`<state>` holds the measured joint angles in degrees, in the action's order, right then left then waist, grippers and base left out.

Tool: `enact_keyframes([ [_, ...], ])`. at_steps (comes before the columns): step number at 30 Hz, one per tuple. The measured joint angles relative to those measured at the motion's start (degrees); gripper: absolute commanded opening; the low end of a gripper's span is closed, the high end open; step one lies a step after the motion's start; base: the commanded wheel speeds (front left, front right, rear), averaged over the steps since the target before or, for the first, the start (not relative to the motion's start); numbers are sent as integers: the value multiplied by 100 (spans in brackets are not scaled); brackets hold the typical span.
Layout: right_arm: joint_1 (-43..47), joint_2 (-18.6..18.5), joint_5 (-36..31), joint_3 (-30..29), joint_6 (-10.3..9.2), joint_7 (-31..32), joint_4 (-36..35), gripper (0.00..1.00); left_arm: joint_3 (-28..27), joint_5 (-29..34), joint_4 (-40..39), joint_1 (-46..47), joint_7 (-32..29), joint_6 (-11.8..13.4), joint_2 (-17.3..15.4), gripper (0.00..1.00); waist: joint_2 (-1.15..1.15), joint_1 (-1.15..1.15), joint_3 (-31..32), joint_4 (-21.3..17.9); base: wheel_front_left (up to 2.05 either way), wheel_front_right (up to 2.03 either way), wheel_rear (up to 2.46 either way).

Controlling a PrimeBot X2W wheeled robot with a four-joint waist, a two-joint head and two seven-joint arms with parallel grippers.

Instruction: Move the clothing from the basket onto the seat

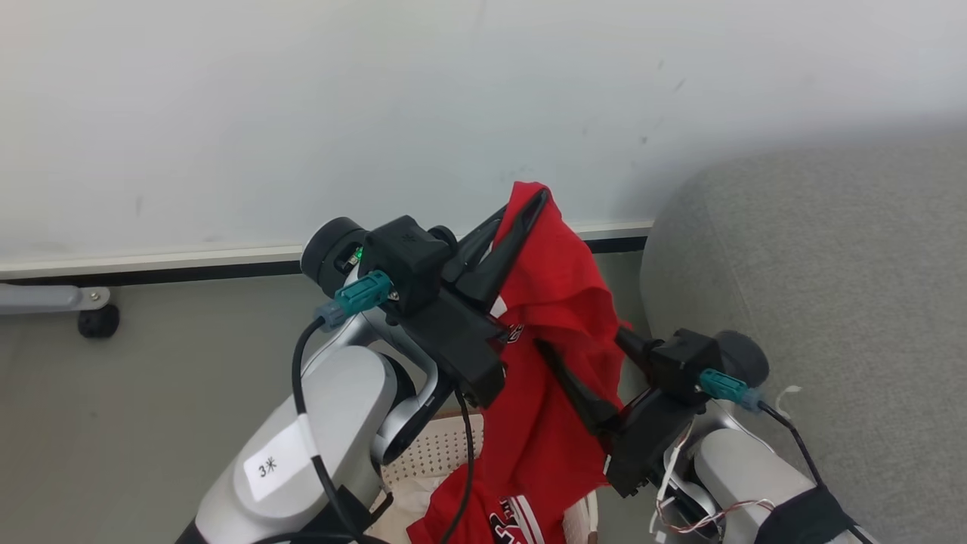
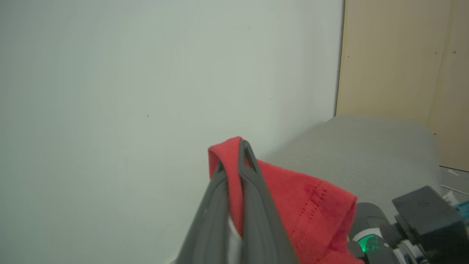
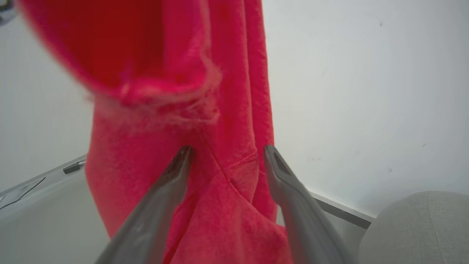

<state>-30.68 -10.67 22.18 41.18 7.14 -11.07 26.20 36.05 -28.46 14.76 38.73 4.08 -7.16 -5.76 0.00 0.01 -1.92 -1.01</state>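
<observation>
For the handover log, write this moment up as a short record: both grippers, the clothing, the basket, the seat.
left gripper: jaws shut on the red garment at its top
right gripper: jaws open, red cloth between them
red garment: hangs lifted, lower end down at the basket
basket: cream, below the arms
seat: grey, to the right; garment not yet on it

Background stuff: plain white wall [image 1: 302, 113], few small scuffs. Pale skirting strip [image 1: 151, 259] along bottom, dark line under it. Grey floor [image 1: 151, 393]. Black caster [image 1: 98, 321] on grey metal leg [image 1: 38, 297], far left by wall. Light wood panel [image 2: 395, 66] right of wall in left wrist view.
</observation>
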Motion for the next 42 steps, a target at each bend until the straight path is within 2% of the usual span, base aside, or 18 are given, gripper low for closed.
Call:
enact_keyframes([
  [12, -556, 40, 716, 1118, 1, 243, 593, 100, 390, -66, -92, 21, -65, 0, 44, 0, 0, 0, 48, 345, 0, 0, 0],
  [13, -594, 53, 768, 1136, 1, 242, 638, 69, 396, -67, -97, 21, -65, 0, 43, 0, 0, 0, 55, 371, 0, 0, 0],
  [14, -634, 73, 795, 1148, 1, 237, 693, 11, 393, -69, -100, 21, -65, 0, 40, 0, 0, 0, 63, 395, 0, 0, 0],
  [15, -676, 96, 826, 1177, 1, 232, 735, 0, 376, -69, -123, 18, -71, 0, 22, 0, 0, 0, 72, 414, 0, 0, 0],
  [27, -760, 47, 1327, 1067, 1, -141, 904, 0, 207, -89, -49, -14, -81, 8, -148, 0, 0, 0, 108, 399, 0, 0, 0],
  [34, -699, -62, 1608, 661, 1, -272, 639, 0, 102, -254, 69, -289, -104, 85, -341, 0, 0, 0, 143, 237, 0, 0, 0],
  [41, -540, -371, 1674, 168, -1, -321, 432, 0, 145, -299, -38, -687, -126, 105, -500, 0, 0, -1, 179, -22, 0, 0, 0],
  [42, -540, -371, 1674, 168, -1, -321, 432, 0, 145, -299, -38, -687, -126, 105, -500, 6, 0, -1, 179, -22, 0, 0, 0],
])
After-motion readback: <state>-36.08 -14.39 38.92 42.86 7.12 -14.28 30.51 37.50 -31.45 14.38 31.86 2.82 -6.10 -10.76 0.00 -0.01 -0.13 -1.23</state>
